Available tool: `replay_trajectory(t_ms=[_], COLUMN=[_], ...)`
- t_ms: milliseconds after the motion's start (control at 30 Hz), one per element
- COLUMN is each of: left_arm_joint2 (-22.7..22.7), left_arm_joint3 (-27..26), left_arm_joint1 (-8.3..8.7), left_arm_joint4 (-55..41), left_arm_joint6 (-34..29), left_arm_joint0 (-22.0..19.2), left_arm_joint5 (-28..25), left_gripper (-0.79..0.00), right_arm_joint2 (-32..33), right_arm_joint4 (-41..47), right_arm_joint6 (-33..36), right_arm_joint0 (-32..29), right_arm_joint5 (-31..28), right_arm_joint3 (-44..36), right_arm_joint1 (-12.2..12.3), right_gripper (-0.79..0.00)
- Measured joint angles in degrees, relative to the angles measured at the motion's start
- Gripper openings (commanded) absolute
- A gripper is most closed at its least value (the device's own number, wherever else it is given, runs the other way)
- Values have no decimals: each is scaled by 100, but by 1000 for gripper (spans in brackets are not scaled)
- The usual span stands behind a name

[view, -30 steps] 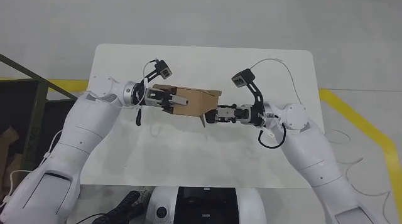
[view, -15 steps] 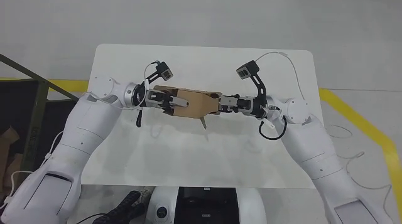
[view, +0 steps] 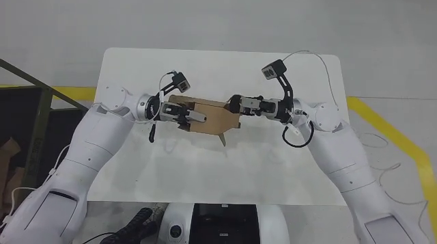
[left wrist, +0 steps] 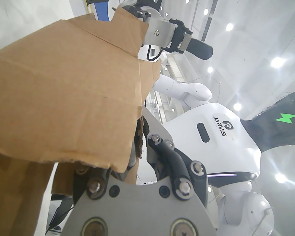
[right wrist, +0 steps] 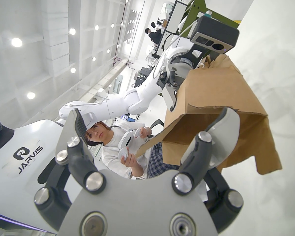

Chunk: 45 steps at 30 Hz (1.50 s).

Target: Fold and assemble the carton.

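Now has moved the right gripper (view: 237,103) from the near corner of the carton (view: 212,114) up to its far corner, and has turned the carton a little. Holds one carton with two grippers over the white surface (view: 218,169). Grips its left end in the closed left gripper (view: 190,115). Leaves the right gripper wide open, one finger (right wrist: 225,124) inside the open end.

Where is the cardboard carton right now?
In the top view the carton is over the middle of the white table, between the two arms. The left gripper grips one end, and the open right gripper is at the other.
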Motion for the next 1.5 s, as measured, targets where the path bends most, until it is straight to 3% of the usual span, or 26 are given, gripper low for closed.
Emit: replay_trajectory(t_ms=[433, 1500], left_arm_joint2=[180, 569], left_arm_joint3=[-11, -3], left_arm_joint1=[33, 159], left_arm_joint4=[-55, -339], left_arm_joint6=[0, 0], left_arm_joint0=[-58, -266], left_arm_joint5=[0, 0], left_gripper=[-785, -785], right_arm_joint2=[29, -576], right_arm_joint4=[11, 332], right_arm_joint6=[94, 804], right_arm_joint0=[142, 705], right_arm_joint5=[-141, -224], right_arm_joint3=[103, 689], right_arm_joint1=[1, -196], right_gripper=[0, 0])
